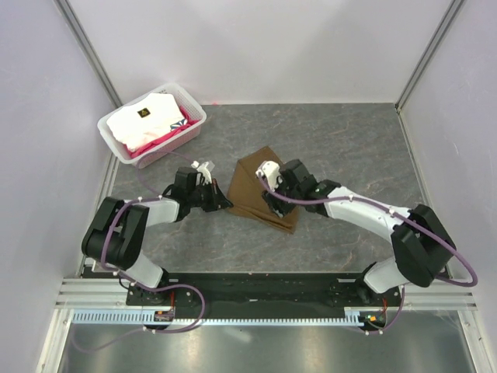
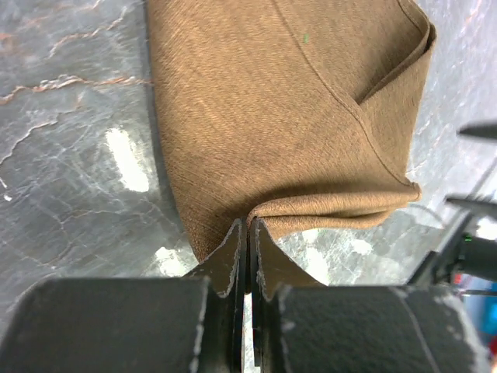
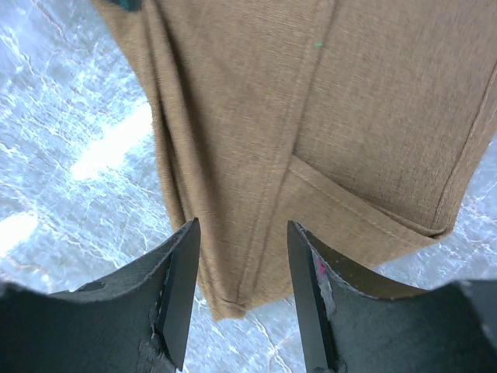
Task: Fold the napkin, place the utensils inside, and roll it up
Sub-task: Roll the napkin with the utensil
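While my left hand (image 2: 248, 228) is pressed shut on the large plain brown cloth napkin (image 2: 287, 116), its two dark fingers (image 2: 225, 260) meet with barely a hairline between them. The fabric rises in a small ridge up to their tips. In this wrist view the napkin spreads away from the pinch in folded layers. One hemmed flap crosses diagonally over the layer beneath, and a doubled corner shows at the far right.

Seen from above, the napkin (image 1: 252, 183) lies near the middle of the grey marbled tabletop (image 1: 349, 140). It is folded into an uneven pointed shape, with one corner aimed at the far side. My left hand (image 1: 224, 203) grips it at its near left edge. My right hand (image 1: 273, 203) hangs over its near right part.

From my right wrist, my right hand (image 3: 241, 237) stands wide apart and holds nothing. Its two dark fingers (image 3: 182, 272) straddle a near corner of the napkin (image 3: 326, 109), and a stitched hem runs down between them. I cannot tell whether the tips touch the cloth or the tabletop.

At the far left sits a white plastic slatted basket (image 1: 109, 124), well apart from the napkin. It holds folded white and pink cloths (image 1: 147, 120).
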Tool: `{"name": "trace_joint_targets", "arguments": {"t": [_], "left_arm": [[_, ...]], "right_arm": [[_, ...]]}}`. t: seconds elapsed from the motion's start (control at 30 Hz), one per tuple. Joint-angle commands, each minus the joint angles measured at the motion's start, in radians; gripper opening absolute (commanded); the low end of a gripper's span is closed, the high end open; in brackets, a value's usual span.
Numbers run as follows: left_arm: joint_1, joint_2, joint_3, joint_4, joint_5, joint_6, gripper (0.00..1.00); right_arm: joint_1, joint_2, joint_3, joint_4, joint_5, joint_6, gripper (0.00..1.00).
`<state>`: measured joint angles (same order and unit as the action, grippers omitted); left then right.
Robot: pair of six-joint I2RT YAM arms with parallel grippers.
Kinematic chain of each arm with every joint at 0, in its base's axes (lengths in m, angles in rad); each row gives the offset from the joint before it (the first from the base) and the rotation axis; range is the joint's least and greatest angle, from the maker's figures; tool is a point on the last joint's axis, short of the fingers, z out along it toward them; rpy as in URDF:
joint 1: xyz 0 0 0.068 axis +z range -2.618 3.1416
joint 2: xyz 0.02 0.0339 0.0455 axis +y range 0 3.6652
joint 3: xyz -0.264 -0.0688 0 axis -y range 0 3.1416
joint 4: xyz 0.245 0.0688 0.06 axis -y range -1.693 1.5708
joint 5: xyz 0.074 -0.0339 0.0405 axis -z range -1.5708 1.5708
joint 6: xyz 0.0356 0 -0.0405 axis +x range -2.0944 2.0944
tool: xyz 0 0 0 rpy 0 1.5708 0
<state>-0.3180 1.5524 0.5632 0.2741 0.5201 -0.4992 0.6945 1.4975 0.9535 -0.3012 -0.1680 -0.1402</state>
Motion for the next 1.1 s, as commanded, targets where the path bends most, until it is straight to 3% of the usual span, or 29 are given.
{"name": "trace_joint_targets", "arguments": {"t": [0.0, 0.37, 0.83, 0.93, 1.03, 1.07], "left_arm": [[0.025, 0.058, 0.053, -0.012, 0.115, -0.082, 0.02], [0.056, 0.075, 0.066, -0.013, 0.149, -0.119, 0.02], [0.065, 0.078, 0.07, -0.023, 0.146, -0.114, 0.02], [0.065, 0.078, 0.072, -0.023, 0.149, -0.108, 0.02], [0.065, 0.074, 0.069, -0.004, 0.165, -0.111, 0.02], [0.065, 0.072, 0.067, 0.005, 0.178, -0.113, 0.02]], "right_arm": [[0.121, -0.046, -0.064, 0.145, 0.27, -0.019, 0.57], [0.315, 0.066, -0.059, 0.191, 0.427, -0.045, 0.57], [0.33, 0.204, -0.013, 0.206, 0.447, -0.071, 0.55], [0.333, 0.24, 0.008, 0.171, 0.461, -0.068, 0.44], [0.327, 0.268, 0.027, 0.136, 0.437, -0.062, 0.21], [0.321, 0.274, 0.031, 0.119, 0.423, -0.059, 0.18]]}}
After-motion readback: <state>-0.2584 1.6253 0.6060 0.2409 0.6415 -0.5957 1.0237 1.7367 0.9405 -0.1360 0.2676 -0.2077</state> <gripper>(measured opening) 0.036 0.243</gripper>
